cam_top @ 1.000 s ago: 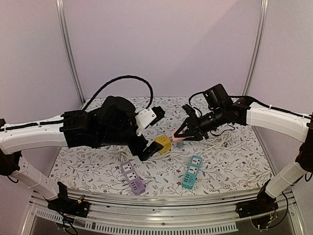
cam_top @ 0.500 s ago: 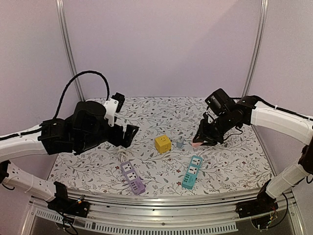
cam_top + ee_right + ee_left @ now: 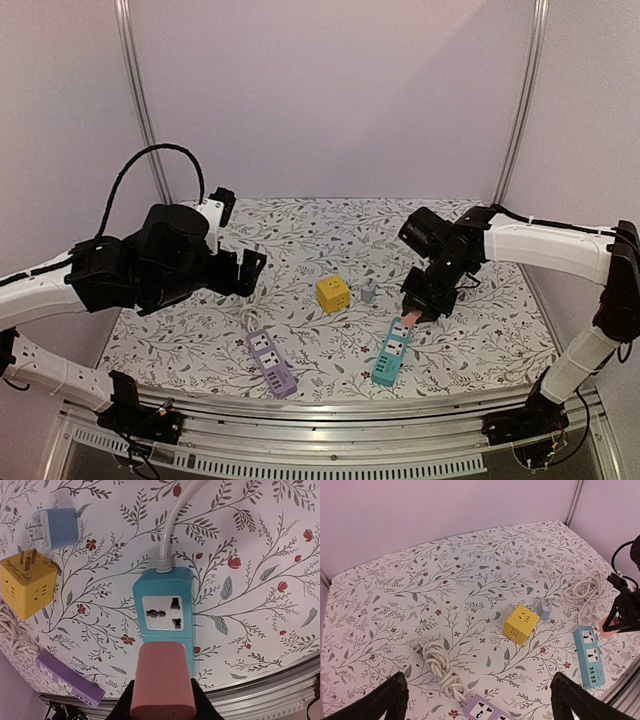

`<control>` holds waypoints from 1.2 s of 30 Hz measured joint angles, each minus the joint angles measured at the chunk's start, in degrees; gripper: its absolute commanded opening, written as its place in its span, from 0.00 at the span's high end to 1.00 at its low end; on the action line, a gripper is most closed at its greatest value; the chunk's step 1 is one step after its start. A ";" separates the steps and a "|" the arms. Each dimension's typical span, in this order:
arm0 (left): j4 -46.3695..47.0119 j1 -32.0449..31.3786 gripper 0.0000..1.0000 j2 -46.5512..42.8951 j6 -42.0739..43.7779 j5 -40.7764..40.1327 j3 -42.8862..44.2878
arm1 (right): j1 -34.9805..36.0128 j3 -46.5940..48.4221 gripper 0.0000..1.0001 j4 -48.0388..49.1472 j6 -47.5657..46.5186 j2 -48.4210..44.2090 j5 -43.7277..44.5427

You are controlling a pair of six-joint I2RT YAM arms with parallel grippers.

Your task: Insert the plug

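A pink plug (image 3: 164, 680) sits between the fingers of my right gripper (image 3: 162, 700), which is shut on it. It hovers just over the teal power strip (image 3: 162, 582), whose far socket shows free in front of it. In the top view the plug (image 3: 410, 318) hangs at the strip's (image 3: 392, 355) far end, under the right gripper (image 3: 415, 308). My left gripper (image 3: 250, 270) is open and holds nothing, raised over the table's left side; in the left wrist view its fingertips (image 3: 395, 695) stand wide apart.
A yellow cube adapter (image 3: 333, 294) and a small blue-grey adapter (image 3: 369, 291) lie mid-table. A purple power strip (image 3: 271, 362) lies at the front left with a knotted white cable (image 3: 437, 662). Another white cable coil (image 3: 582, 587) lies at the right.
The left arm has pulled back to the left, away from the yellow cube. The right arm has carried the pink plug forward and down, from beside the cube to above the teal strip.
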 measured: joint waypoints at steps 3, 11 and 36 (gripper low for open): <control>-1.27 0.09 0.01 -0.26 -0.63 0.15 0.35 | 0.42 0.11 1.00 -0.31 2.29 2.23 -0.02; -3.23 0.11 0.01 -2.58 -0.22 0.70 0.35 | 0.59 3.13 1.00 -1.86 3.65 8.72 0.90; -3.56 0.11 0.01 -3.54 1.46 1.97 0.24 | 0.59 4.98 1.00 -4.96 -2.05 10.78 1.95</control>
